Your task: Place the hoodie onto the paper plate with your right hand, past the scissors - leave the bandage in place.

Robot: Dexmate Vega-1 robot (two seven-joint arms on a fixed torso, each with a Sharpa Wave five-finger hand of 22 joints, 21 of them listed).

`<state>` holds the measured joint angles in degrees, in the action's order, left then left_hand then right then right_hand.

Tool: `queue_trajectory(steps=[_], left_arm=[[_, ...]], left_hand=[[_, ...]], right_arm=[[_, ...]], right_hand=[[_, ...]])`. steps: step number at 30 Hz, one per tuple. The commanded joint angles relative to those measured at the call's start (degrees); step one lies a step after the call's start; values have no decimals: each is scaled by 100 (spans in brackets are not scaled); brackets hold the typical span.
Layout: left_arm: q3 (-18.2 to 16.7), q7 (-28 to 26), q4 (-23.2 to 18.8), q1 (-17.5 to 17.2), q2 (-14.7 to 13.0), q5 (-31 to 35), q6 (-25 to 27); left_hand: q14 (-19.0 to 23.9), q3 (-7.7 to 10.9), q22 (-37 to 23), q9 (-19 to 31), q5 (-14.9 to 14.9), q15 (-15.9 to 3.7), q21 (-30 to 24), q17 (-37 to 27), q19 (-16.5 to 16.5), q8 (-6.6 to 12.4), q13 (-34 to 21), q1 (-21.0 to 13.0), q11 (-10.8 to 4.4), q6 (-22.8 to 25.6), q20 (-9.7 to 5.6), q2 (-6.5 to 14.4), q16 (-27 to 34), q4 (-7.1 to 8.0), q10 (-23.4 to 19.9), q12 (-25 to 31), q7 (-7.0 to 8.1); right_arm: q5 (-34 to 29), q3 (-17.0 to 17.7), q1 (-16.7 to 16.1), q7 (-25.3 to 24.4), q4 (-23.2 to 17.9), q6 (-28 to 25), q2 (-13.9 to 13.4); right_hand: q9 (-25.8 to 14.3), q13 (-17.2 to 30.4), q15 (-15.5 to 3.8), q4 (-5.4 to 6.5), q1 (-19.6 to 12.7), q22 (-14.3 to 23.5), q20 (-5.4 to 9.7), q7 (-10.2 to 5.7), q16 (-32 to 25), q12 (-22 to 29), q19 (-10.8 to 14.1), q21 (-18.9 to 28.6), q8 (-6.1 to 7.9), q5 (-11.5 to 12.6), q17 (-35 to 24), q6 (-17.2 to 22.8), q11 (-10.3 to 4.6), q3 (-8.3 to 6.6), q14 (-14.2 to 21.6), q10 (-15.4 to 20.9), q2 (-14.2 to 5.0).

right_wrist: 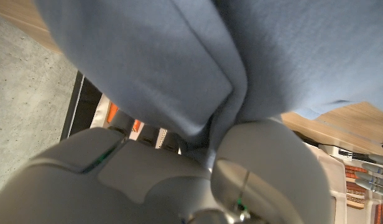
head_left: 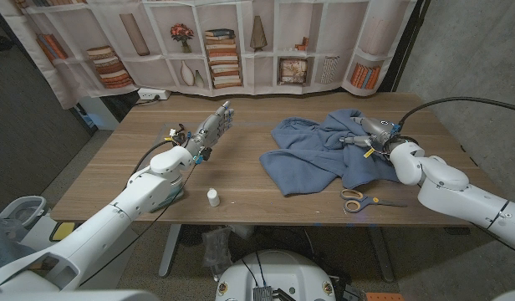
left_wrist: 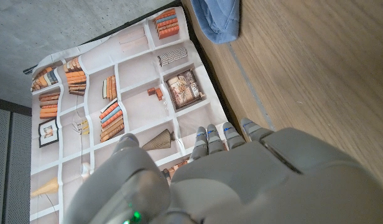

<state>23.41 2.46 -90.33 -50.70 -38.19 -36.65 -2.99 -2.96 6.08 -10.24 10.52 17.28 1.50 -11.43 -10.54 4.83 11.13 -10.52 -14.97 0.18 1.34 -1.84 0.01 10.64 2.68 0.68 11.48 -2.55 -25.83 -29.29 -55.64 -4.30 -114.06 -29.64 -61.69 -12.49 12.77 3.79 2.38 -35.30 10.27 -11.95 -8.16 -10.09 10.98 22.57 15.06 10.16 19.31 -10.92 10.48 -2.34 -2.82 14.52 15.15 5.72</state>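
Right hand [head_left: 368, 134] apparently grips the hoodie [head_left: 316, 150]; left hand [head_left: 214, 125] hovers, extended.

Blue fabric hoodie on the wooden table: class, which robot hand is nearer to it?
Right. The right hand grips the blue fabric hoodie; the left hand hovers apart, on its left.

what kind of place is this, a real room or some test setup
Likely a staged lab setup: a printed bookshelf backdrop curtain hangs behind the wooden table, bare concrete wall beside it, and cables run along the robot arms.
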Motion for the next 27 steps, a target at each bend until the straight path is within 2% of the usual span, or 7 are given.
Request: queue_trajectory(steps=[1,4,7,12,20,23,27], left_arm=[[-19,52,35,-53,-7,-38,-66],[-30,59,34,-69,-17,-44,-82],[-33,70,28,-81,-31,-49,-81],[-43,70,2,-119,-40,-63,-96],[-87,26,-73,-209,-80,-88,-107],[-89,32,-78,-228,-85,-92,-119],[-103,38,-91,-261,-91,-103,-151]], left_hand=[[-12,-18,-30,32,-20,42,-31,-8,32,38,-32,-75,10,37,-44,-5,25,-2,-10,14,-23],[-7,-21,-30,32,-22,42,-30,-8,36,45,-32,-77,0,55,-38,-3,27,-2,-6,12,-20],[-6,-24,-30,32,-23,43,-30,-8,36,43,-32,-78,-8,51,-42,-1,27,-2,-5,12,-23],[-6,-27,-30,32,-24,42,-29,-8,38,44,-32,-81,0,57,-37,1,27,-2,-3,11,-17],[3,-34,-30,32,-25,38,-30,-9,36,44,-32,-84,0,59,-39,5,30,-2,1,10,-12],[10,-36,-31,32,-26,47,-31,-9,35,38,-32,-86,1,47,-38,7,33,-2,0,10,-17],[11,-40,-31,32,-27,48,-31,-9,34,37,-32,-89,13,44,-32,10,33,-2,-6,13,-12]], right_arm=[[155,14,75,458,-290,-251,-123],[246,18,127,657,-360,-301,-179],[272,-27,213,888,-453,-448,-214],[294,-50,263,1037,-623,-705,-252],[547,128,166,1161,-1011,-958,-451],[598,136,188,1246,-1188,-1147,-503],[540,75,240,1240,-1343,-1379,-530]], right_hand=[[12,-22,117,33,115,14,-42,79,15,-36,-131,-133,-16,143,-2,-358,80,123,-263,-361,90],[37,-47,209,65,223,16,-47,155,17,-49,-308,-278,5,289,3,-659,215,241,-561,-752,162],[52,-65,259,90,294,17,-48,184,17,-53,-441,-359,33,390,6,-784,302,314,-770,-1040,186],[67,-87,410,119,369,16,-51,284,1,-54,-563,-410,22,491,12,-995,509,392,-932,-1334,196],[76,-102,446,140,422,16,-52,348,-9,-45,-633,-427,16,546,17,-1145,599,445,-1000,-1477,202],[81,-110,464,151,452,16,-52,339,1,-54,-656,-429,17,570,19,-1202,598,474,-1073,-1576,208],[91,-121,478,168,496,17,-53,407,-3,-50,-675,-427,0,599,22,-1331,633,516,-1129,-1670,219]])
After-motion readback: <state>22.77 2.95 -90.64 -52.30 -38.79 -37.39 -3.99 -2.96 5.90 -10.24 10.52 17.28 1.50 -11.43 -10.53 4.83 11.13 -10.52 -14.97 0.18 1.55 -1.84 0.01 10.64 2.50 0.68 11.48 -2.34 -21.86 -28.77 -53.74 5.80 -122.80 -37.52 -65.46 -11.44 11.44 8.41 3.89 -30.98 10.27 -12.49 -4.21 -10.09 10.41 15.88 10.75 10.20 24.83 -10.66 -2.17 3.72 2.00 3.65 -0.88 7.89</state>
